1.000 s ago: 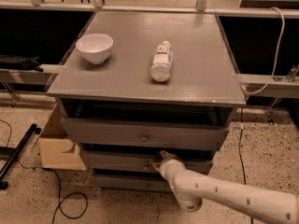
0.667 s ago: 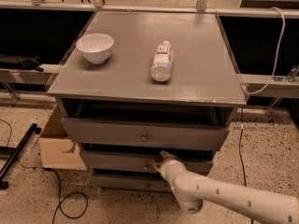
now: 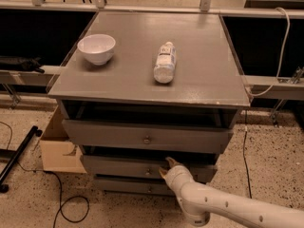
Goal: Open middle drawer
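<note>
While ajar, middle drawer (image 3: pixel 114 166), hand (image 3: pixel 165 166) at front.

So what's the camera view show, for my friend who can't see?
A white robot arm's gripper sits at the front of the middle drawer of a grey cabinet, just beside its knob. On top are a white bowl and a plastic bottle lying on its side; a cardboard box stands on the floor.
</note>
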Controlling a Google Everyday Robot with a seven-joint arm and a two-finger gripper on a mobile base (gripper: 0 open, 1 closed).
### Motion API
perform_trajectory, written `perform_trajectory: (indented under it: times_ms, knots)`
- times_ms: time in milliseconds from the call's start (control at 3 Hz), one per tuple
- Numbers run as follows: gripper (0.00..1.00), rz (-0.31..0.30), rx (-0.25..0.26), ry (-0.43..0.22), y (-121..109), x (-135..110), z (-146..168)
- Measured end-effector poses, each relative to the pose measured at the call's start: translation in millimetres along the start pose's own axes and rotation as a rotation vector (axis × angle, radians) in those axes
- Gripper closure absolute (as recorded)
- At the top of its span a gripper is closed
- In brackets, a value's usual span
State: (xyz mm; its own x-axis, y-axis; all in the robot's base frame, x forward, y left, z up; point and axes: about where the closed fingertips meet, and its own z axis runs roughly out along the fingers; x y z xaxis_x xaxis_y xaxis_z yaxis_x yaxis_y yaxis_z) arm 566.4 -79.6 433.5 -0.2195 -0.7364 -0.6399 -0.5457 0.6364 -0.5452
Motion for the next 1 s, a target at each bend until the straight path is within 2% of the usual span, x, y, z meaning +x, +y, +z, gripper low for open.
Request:
perform_trajectory:
  times_ms: [333,667,1000]
  knots:
    - [0.81,0.000,0.000,0.000,0.0,0.0,0.0]
    - [0.58,0.000,0.000,0.000,0.0,0.0,0.0]
    - [0.27,0.000,0.000,0.000,0.0,0.0,0.0]
